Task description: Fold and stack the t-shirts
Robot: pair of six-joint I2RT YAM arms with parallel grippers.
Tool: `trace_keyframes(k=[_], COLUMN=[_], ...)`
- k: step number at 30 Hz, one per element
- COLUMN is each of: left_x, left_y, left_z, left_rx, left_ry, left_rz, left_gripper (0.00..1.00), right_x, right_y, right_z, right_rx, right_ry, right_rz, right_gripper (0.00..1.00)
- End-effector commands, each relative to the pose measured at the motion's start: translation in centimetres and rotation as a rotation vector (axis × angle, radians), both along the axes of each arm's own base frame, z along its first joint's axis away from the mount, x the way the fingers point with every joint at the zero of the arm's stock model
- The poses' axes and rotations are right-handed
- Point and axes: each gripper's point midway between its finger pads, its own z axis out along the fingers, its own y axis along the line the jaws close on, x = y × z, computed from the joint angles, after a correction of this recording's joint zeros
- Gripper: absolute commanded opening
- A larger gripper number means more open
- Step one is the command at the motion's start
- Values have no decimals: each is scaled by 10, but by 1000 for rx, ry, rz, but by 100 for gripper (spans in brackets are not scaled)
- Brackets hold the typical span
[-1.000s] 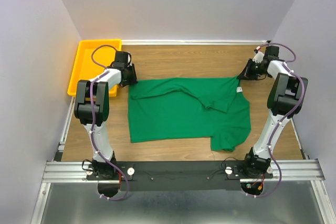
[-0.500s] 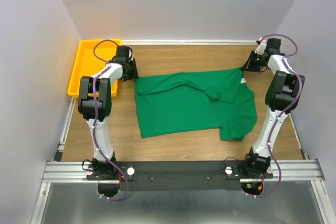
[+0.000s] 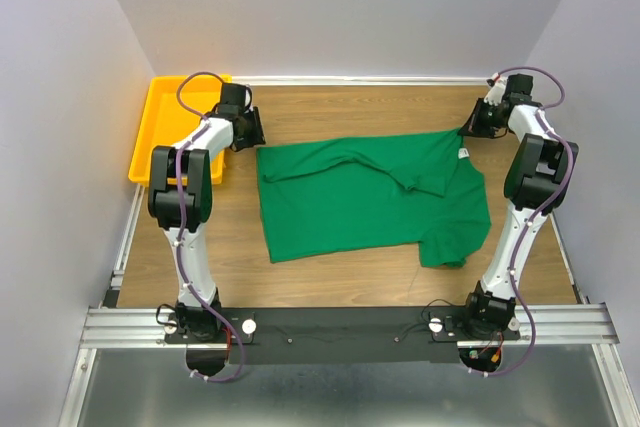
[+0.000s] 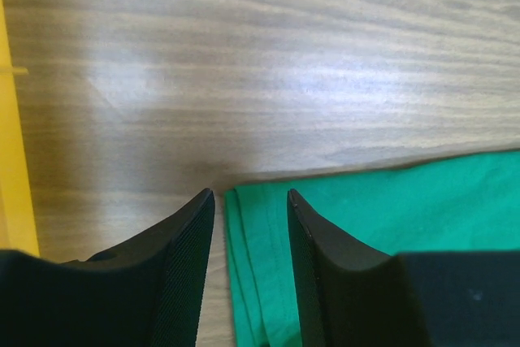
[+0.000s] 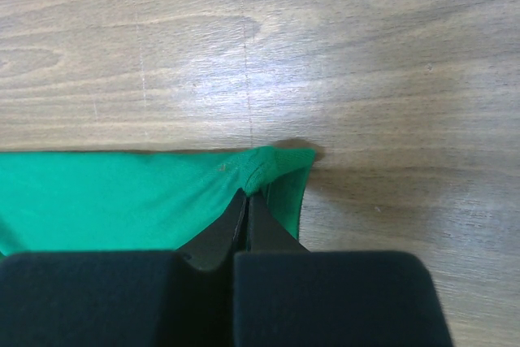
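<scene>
The green t-shirt (image 3: 360, 197) lies partly folded on the wooden table, with its white neck label (image 3: 463, 154) near the right edge. My left gripper (image 3: 250, 134) is open at the shirt's far left corner. In the left wrist view the gripper (image 4: 250, 194) has its jaws apart, low over the table, with the corner's folded edge (image 4: 260, 266) lying between them. My right gripper (image 3: 468, 131) is shut on the shirt's far right corner. In the right wrist view the gripper (image 5: 246, 195) pinches a bunched bit of cloth (image 5: 272, 164).
A yellow tray (image 3: 160, 127) stands at the far left, just beside my left gripper; its edge shows in the left wrist view (image 4: 12, 160). Grey walls close in the table at the back and on both sides.
The shirt has slid to the right and a little away from the arms, with both grippers at its far corners. In the last half second only my left gripper has moved.
</scene>
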Motion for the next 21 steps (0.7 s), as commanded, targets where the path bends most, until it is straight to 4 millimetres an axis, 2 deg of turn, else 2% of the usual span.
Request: trace_keyframes(k=[1, 6, 11, 16, 21], left_x=[-19, -27, -23, -14, -9], left_y=[-6, -5, -7, -9, -10], left_z=[5, -14, -22, -21, -19], left_rx=[-49, -36, -39, -39, -36], left_ry=[33, 78, 89, 84, 79], left_rz=[7, 17, 13, 4, -13], left_gripper=[46, 43, 38, 17, 6], right_x=[9, 9, 7, 6, 7], right_y=[-9, -9, -9, -9, -11], right_z=[-3, -3, -3, -4, -4], right_rx=[-30, -29, -31, -39, -47], right_ry=[-12, -12, -11, -8, -10], right_rz=[-13, -12, -11, -9, -10], right_gripper=[2, 2, 2, 2, 1])
